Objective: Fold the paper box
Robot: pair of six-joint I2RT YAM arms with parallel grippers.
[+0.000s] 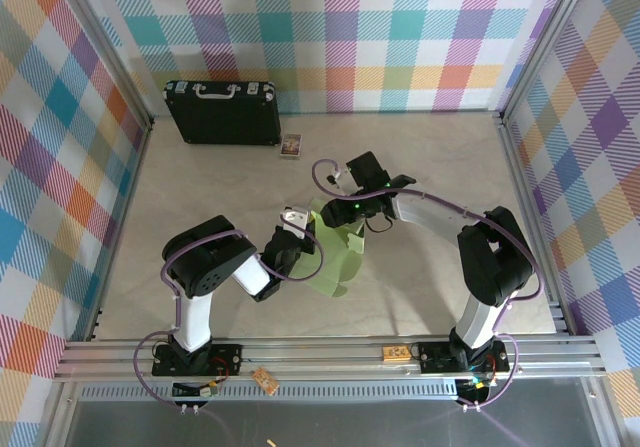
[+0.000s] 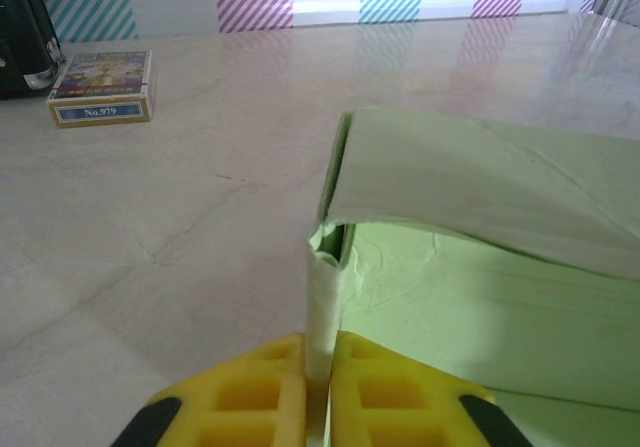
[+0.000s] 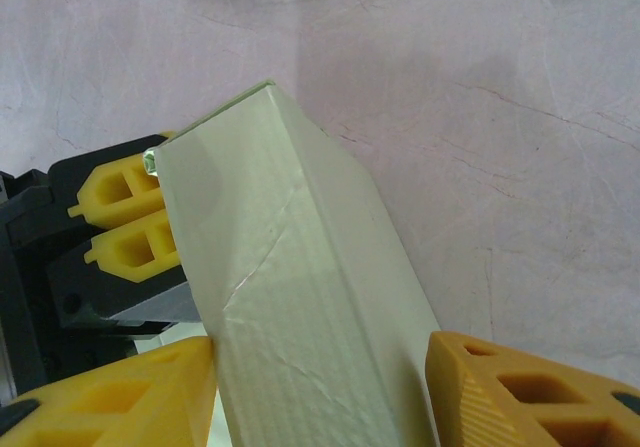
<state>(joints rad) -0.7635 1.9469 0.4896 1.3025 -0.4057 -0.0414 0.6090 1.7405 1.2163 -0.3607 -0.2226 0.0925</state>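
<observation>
- Left jaws, yellow moulded plastic, are pinched shut on a thin upright flap edge of the paper box (image 2: 480,182).
- Right jaws straddle the box's creased, folded body, one pressing each side.
- The pale green card lies mid-counter (image 1: 440,157), between both arms.
- Counter surface: glossy, beige, faintly veined like marble.
</observation>
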